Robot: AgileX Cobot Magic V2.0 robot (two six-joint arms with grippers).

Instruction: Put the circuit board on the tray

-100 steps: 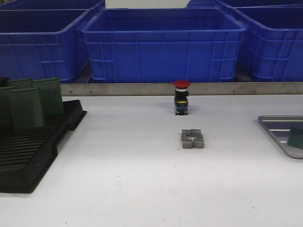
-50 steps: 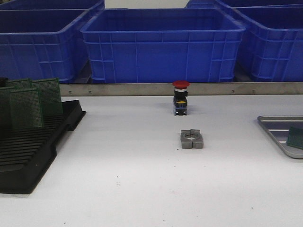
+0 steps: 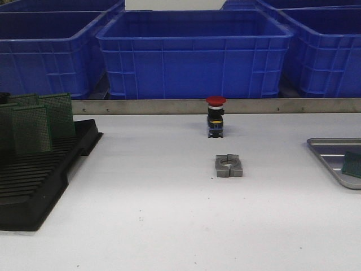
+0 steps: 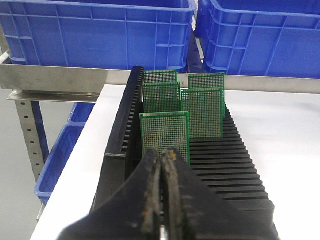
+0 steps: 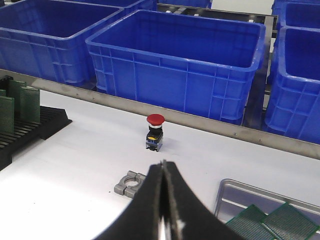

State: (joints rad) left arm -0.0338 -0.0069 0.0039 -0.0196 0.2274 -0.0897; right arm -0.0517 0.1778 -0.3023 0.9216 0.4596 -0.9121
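Several green circuit boards (image 4: 165, 135) stand upright in the slots of a black rack (image 4: 235, 165) at the table's left side; the front view shows these boards (image 3: 32, 130) too. My left gripper (image 4: 164, 152) is shut and empty, just short of the nearest board. The silver tray (image 3: 330, 148) lies at the table's right edge with a green board (image 3: 353, 165) in it. In the right wrist view the tray (image 5: 240, 197) holds two flat boards (image 5: 255, 222). My right gripper (image 5: 163, 162) is shut and empty over the table beside the tray. Neither gripper shows in the front view.
A red-capped push button (image 3: 215, 116) stands at mid-table near the back. A grey split clamp block (image 3: 229, 166) lies in front of it. Large blue bins (image 3: 194, 53) line a metal rail behind the table.
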